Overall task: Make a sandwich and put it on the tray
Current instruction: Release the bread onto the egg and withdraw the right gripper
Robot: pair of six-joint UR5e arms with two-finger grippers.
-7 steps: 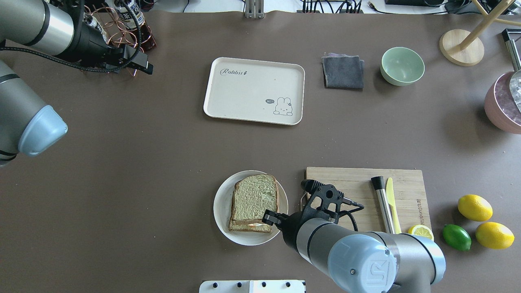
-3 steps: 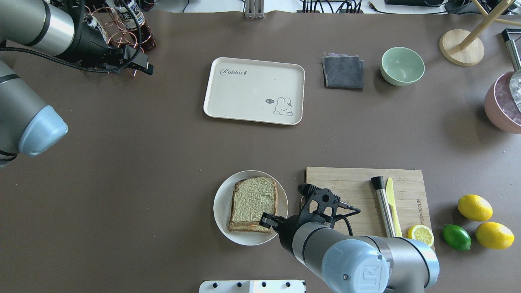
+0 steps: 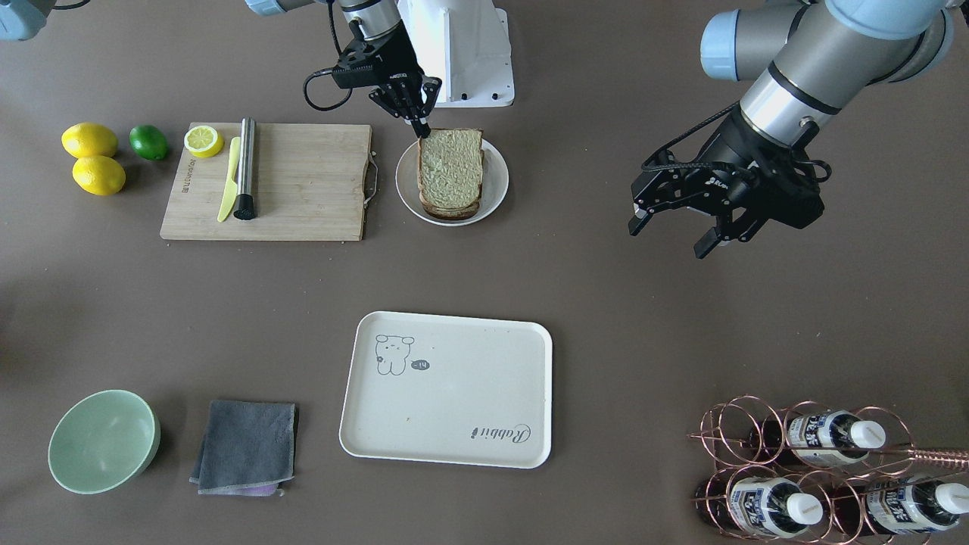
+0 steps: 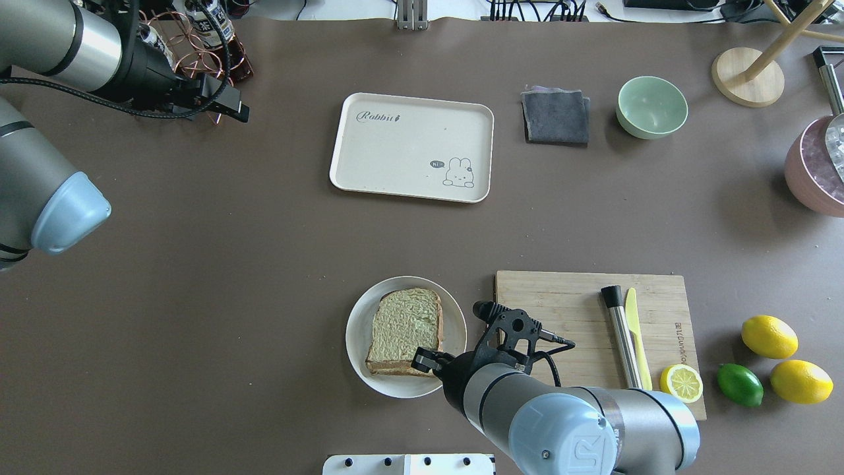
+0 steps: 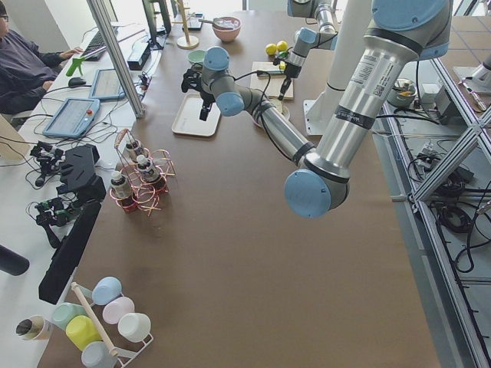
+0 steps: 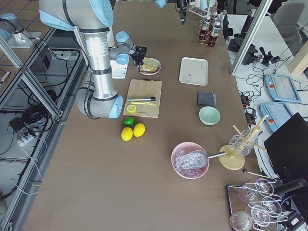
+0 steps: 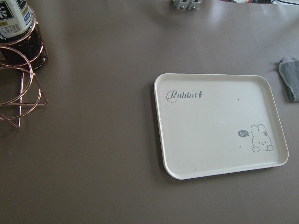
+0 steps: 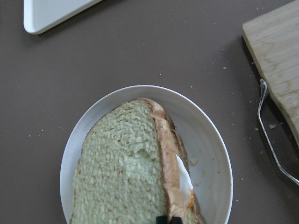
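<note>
The sandwich (image 4: 403, 326) lies on a round white plate (image 4: 356, 336): two bread slices with a white egg (image 8: 183, 175) and an orange edge showing between them. It also shows in the front view (image 3: 450, 166). My right gripper (image 3: 421, 130) is shut, its tips pinching the top slice's crust at the corner nearest the robot (image 8: 168, 219). The cream tray (image 4: 409, 152) lies bare at mid-table and shows in the left wrist view (image 7: 215, 130). My left gripper (image 3: 668, 238) is open and empty, held above the table far from the plate.
A wooden cutting board (image 4: 567, 310) right of the plate carries a steel rod (image 4: 620, 336), a yellow knife and a lemon half. Lemons and a lime (image 4: 740, 384) lie beyond it. A grey cloth (image 4: 556, 117), a green bowl (image 4: 651, 105) and a copper bottle rack (image 3: 802, 462) stand by.
My right gripper has moved left and slightly toward the robot, and the top bread slice has shifted left with it and settled over the lower one. The left arm has not moved.
</note>
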